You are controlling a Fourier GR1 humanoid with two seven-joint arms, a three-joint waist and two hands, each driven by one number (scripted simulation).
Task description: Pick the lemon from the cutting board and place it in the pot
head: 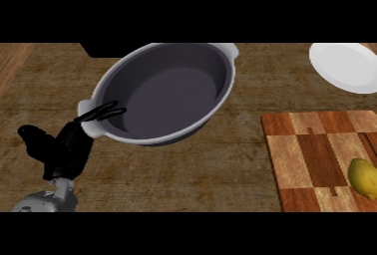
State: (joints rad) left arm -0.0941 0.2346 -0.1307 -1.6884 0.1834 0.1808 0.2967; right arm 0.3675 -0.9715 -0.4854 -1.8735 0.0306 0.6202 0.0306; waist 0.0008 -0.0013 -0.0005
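Observation:
A yellow lemon [362, 178] lies at the right edge of the checkered wooden cutting board [313, 159], partly cut off by the view's edge. A large grey pot [117, 82] with white handles stands at the middle left, its dark inside showing nothing in it. My left hand [65, 147] is at the lower left, its fingertips reaching up to the pot's near white handle [92, 117]. The fingers look bent over the handle, the thumb out to the left. My right hand does not show.
A white plate [346, 67] sits at the back right, beyond the cutting board. A dark block [103, 49] lies at the back behind the pot. Brown wooden counter [221, 169] spreads between pot and board.

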